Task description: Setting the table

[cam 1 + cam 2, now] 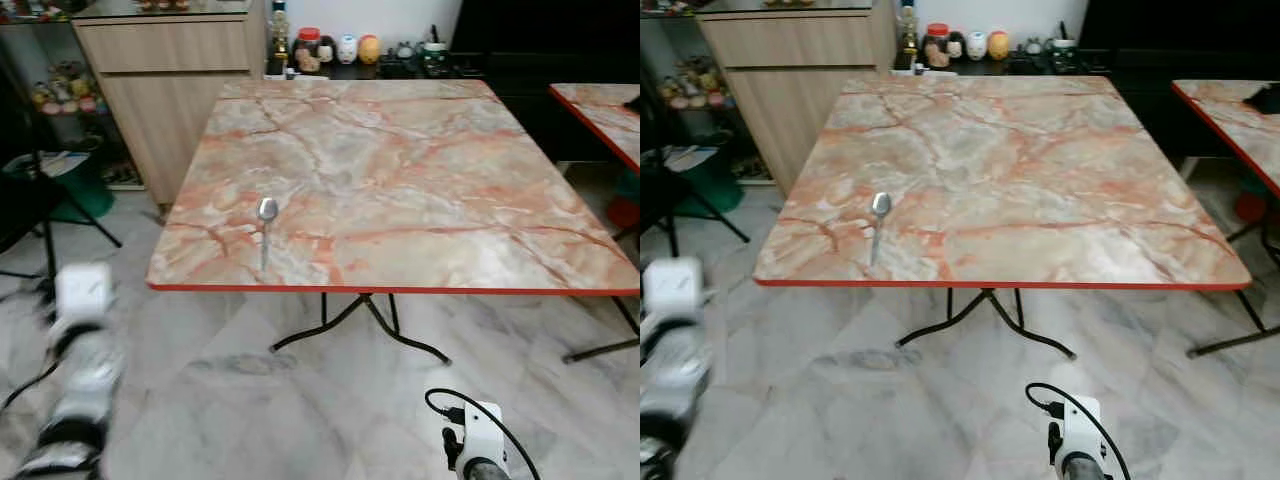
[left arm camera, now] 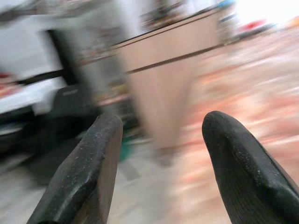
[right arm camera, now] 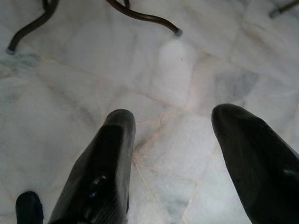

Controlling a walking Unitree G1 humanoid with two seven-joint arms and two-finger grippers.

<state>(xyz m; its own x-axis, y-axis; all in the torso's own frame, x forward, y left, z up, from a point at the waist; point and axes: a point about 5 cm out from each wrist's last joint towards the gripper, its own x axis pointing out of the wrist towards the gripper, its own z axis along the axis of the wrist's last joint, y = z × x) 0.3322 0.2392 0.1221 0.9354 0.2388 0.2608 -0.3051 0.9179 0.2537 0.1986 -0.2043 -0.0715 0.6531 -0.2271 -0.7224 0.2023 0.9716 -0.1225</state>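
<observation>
Marble table (image 1: 420, 190), lone spoon (image 1: 266, 225); left tool (image 2: 161, 154) motion-blurred.

The left arm (image 1: 75, 370) is blurred silver and white with dark bands. The right arm (image 1: 482, 445) has a white housing with a black cable looping at ten o'clock. Each gripper's fingers (image 3: 105, 172) are long, black, blunt-tipped and faintly textured.

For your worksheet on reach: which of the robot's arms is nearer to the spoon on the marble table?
Left. The spoon lies near the table's front left edge; the left arm is below it to the left, the right arm low and well to its right.
</observation>
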